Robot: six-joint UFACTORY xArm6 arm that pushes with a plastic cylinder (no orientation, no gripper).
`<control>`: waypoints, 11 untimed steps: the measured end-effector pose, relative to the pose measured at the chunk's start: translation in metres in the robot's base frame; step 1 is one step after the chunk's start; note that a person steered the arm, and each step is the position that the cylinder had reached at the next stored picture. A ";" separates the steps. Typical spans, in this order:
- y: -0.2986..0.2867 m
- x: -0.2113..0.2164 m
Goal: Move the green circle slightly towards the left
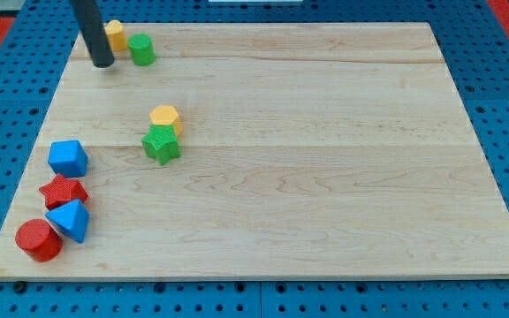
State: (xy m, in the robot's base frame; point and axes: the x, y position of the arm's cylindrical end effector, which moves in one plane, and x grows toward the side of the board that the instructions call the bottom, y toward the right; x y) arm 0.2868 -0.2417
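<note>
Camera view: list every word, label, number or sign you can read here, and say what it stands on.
None: no readable text shows anywhere in this view.
Wooden board: bare grain, no print.
Blocks, such as the green circle and the green star: plain coloured faces, no marks.
Blue pegboard around the board: only holes.
My tip, just to the view's left of the yellow block: plain dark rod, unlabelled.

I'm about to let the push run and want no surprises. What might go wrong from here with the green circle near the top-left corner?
My tip sits left of the green circle, the wrong side for a leftward push.

The yellow block touches the circle's left side, so it would likely be shoved along.

Both stand near the board's top edge, so a skewed push might slide one off.
</note>
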 end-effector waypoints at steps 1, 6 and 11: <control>-0.023 0.009; 0.108 0.026; 0.098 -0.075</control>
State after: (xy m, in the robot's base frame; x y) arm 0.2121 -0.1440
